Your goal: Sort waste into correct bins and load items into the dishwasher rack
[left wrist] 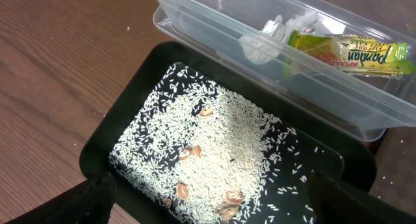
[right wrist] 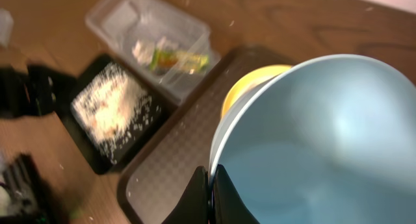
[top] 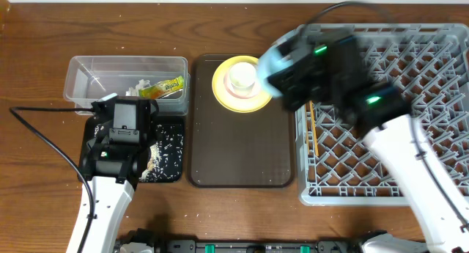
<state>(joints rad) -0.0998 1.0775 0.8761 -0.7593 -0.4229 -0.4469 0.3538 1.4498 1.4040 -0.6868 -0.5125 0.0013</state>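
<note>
Right tool [right wrist: 209, 191] pinches one light blue bowl [right wrist: 325, 139]; left tool [left wrist: 218, 201] gapes wide over one black tray [left wrist: 122, 108].

One blue bowl [right wrist: 312, 120], one pink bowl [top: 242, 94], one plate [top: 220, 88], one tub [top: 95, 71], one black tray [left wrist: 94, 152], one brown tray [top: 242, 150] and one rack [top: 440, 99] are showing.

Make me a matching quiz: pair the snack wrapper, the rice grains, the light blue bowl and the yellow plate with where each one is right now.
1. snack wrapper
2. rice grains
3. light blue bowl
4. yellow plate

A. on the brown serving tray
B. in the clear tub
C. rim pinched by the right gripper
D. in the black tray

Pairs: 1-B, 2-D, 3-C, 4-A.
</note>
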